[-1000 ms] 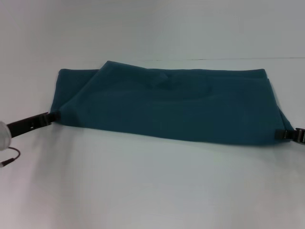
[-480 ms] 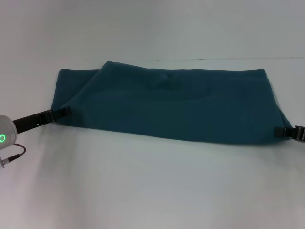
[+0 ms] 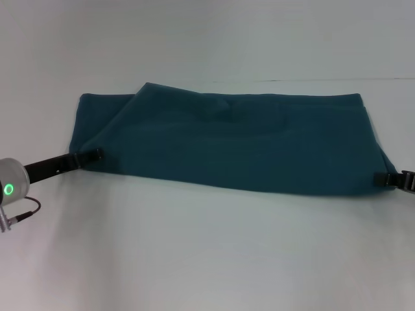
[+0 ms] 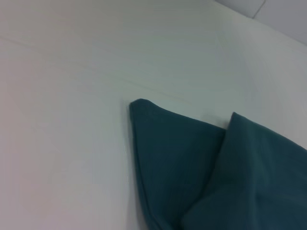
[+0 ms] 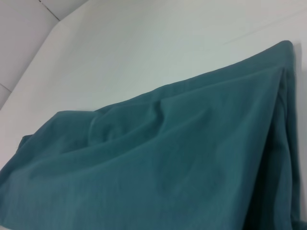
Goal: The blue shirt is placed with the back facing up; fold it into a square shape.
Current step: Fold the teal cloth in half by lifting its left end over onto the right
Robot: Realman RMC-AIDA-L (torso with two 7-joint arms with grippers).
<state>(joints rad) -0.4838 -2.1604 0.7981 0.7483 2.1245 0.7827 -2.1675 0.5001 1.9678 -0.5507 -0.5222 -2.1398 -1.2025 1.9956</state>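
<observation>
One blue shirt (image 3: 227, 139), two hands

white table (image 3: 207, 259), possibly a seam (image 3: 324, 80) far back.

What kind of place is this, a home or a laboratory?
Most likely a laboratory or test bench. A bare white table holds only the blue shirt, partly folded, and the left end effector and right end effector sit at the shirt's near corners. No household furnishings show.
</observation>
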